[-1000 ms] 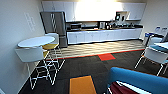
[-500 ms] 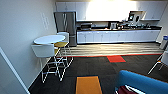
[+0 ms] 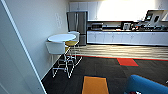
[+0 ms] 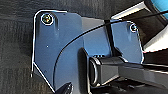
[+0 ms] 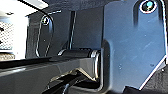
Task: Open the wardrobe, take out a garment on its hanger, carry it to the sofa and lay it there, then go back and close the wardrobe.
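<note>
The head view looks across a break room. A bright blue upholstered sofa [image 3: 147,86] shows at the near right corner, its curved edge just right of an orange carpet tile [image 3: 95,85] set in dark carpet [image 3: 105,70]. At the left, a round white high table [image 3: 61,37] stands by the pale wall [image 3: 35,32] with white and yellow stools [image 3: 58,51] around it. Far off, a steel refrigerator [image 3: 77,23] stands left of a long run of white kitchen cabinets [image 3: 125,38], past a strip of wood flooring [image 3: 120,51]. A red carpet tile [image 3: 127,62] lies to the right. The wrist views add dark carpet below the arms; whether either gripper is open or holding anything cannot be told.
</note>
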Robot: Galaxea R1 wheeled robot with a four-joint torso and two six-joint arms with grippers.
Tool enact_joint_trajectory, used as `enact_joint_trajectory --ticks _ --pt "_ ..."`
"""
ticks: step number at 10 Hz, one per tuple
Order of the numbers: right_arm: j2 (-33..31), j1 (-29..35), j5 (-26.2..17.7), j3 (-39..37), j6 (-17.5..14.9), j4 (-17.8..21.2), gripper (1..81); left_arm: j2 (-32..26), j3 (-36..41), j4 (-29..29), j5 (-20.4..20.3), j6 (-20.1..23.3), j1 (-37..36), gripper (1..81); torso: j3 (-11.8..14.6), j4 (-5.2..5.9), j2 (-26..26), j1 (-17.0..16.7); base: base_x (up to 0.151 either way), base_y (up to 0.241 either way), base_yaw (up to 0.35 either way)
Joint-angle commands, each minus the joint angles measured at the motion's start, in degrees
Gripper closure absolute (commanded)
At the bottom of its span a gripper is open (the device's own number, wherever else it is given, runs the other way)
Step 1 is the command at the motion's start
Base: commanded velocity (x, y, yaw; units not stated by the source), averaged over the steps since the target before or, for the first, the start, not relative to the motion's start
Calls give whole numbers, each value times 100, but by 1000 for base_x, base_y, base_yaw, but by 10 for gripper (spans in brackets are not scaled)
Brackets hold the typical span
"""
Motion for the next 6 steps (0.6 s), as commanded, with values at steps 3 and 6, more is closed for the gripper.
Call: enact_joint_trajectory --ticks 3,6 --pt "-491 170 -279 441 -13 -112 10 -248 50 -14 -130 -9 -118 10 0 0 0 0 0 0 298" --pt "-772 135 -323 468 -4 -103 10 -398 23 -41 -202 -44 -83 10 0 0 0 0 0 0 299"
